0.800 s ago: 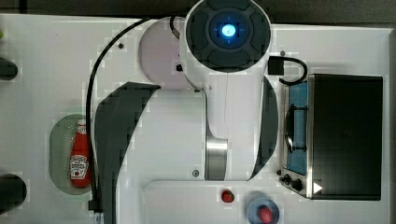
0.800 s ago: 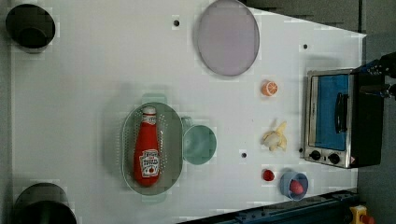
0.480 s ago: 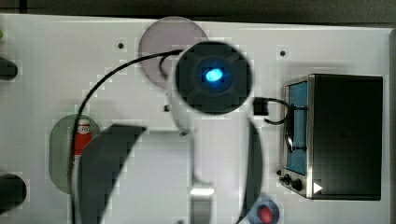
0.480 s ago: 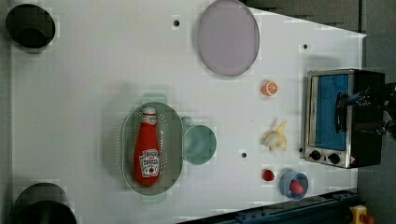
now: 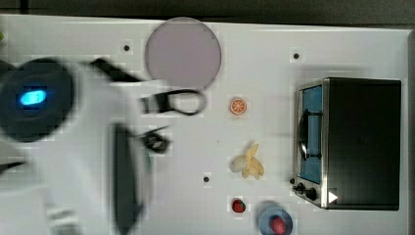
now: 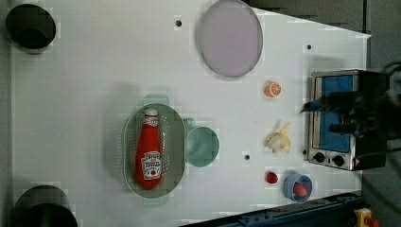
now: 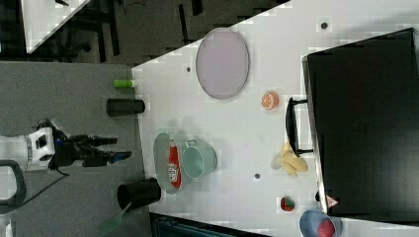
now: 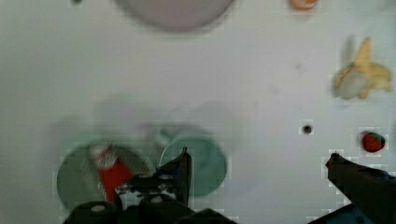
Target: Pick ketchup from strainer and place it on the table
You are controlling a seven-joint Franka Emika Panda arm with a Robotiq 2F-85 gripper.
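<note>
The hand (image 8: 257,161) hangs released, its fingers spread wide, high over the counter (image 6: 85,94) and holding nothing. The ketchup (image 6: 149,151) lies flat in the strainer (image 6: 128,142), cap away from the label end, below and off to one side of the hand. This looks like the approach step: the hand must shift over the bottle and descend. The green cup (image 6: 202,146) touches the strainer's rim, crowding that side; the counter past the strainer's other side lies open for placing.

I'm looking at a lab bench: a white table (image 6: 94,71) with bolt holes, toy food, a toaster oven (image 6: 338,118) at its edge.
</note>
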